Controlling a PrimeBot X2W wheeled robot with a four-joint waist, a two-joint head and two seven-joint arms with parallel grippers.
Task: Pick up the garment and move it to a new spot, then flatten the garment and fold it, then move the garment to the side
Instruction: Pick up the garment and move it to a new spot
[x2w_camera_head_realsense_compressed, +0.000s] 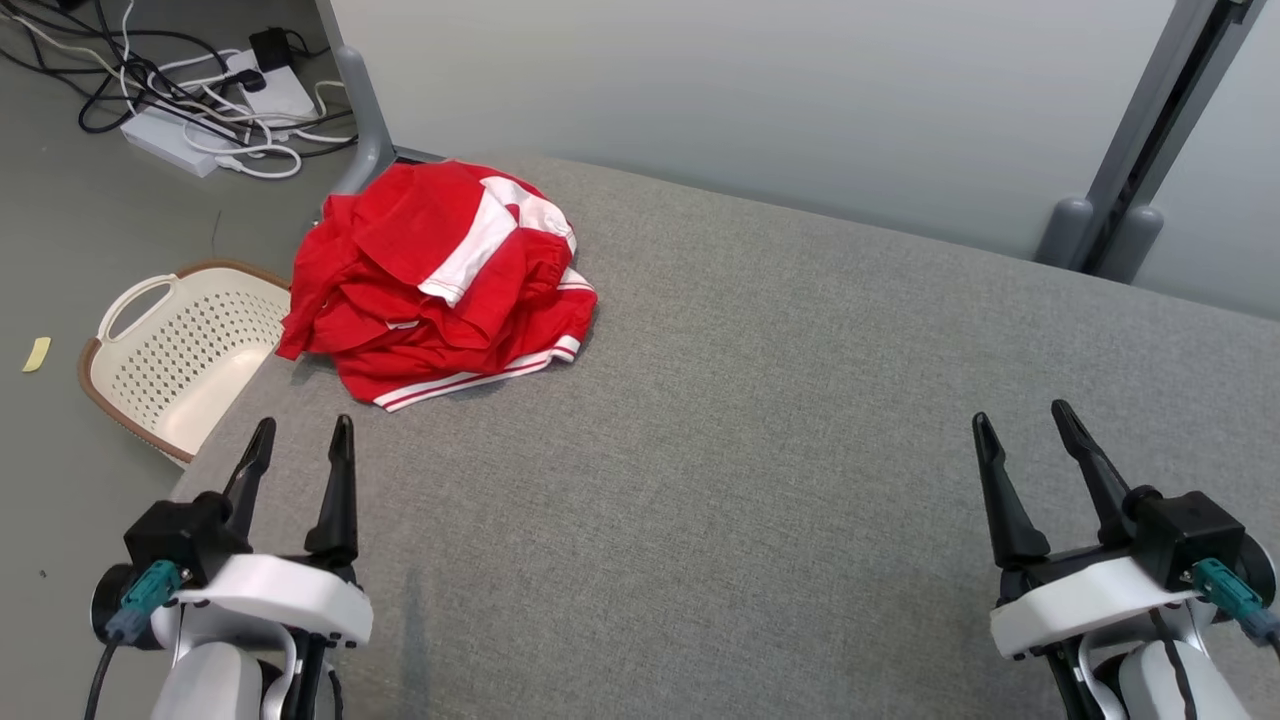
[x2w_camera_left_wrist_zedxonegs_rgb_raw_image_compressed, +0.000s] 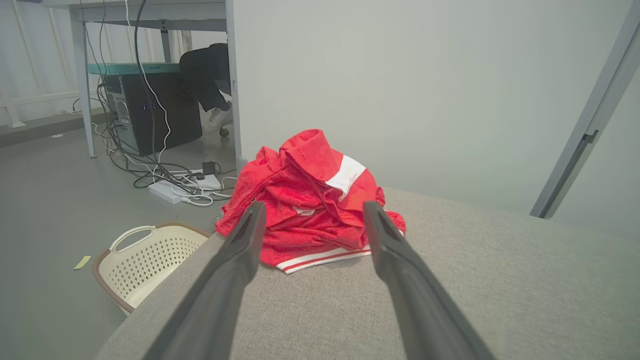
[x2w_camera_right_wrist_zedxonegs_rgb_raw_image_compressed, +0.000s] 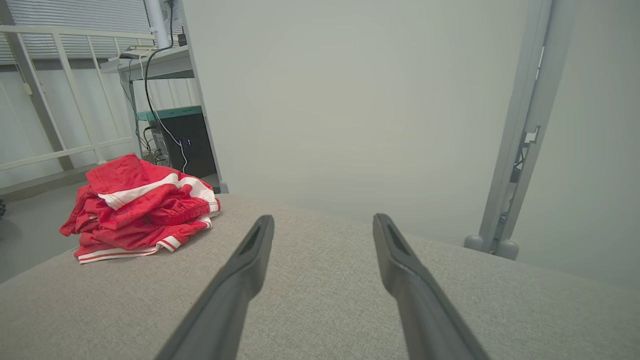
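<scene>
Two claws hang low over the grey fabric-covered bench (x2w_camera_head_realsense_compressed: 750, 450). The left claw (x2w_camera_head_realsense_compressed: 304, 425) is wide open and holds nothing. The right claw (x2w_camera_head_realsense_compressed: 1021, 414) is wide open too, with nothing in it. The crumpled red and white cloth garment (x2w_camera_head_realsense_compressed: 440, 280) lies in a heap on the bench's far left corner, ahead of the left claw and not touching it. A cream plastic basket with holes (x2w_camera_head_realsense_compressed: 180, 350) sits on the floor beside that corner.
</scene>
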